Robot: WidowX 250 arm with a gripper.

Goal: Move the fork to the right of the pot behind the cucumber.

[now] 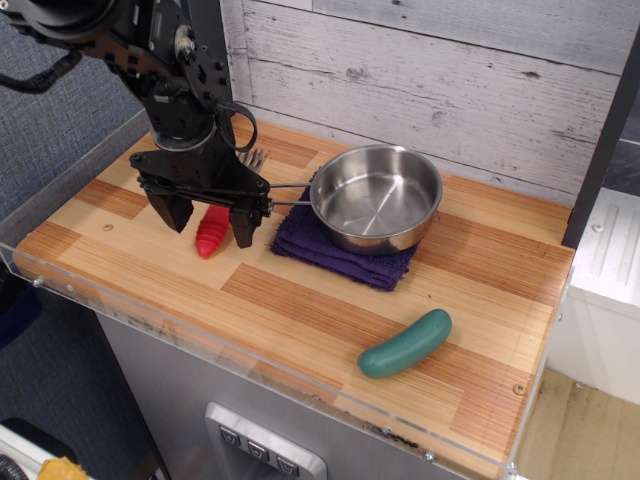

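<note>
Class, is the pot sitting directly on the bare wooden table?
No, the pot rests on a purple cloth spread over the table.

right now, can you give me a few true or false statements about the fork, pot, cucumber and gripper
1. The gripper is open, with the fork's red handle between its fingers. True.
2. The fork lies to the right of the pot. False: it lies to the left of the pot.
3. The pot sits on a folded purple cloth. True.
4. The cucumber is inside the pot. False: it lies on the wooden tabletop, nearer the front edge.
5. The pot holds food. False: the pot is empty.
</note>
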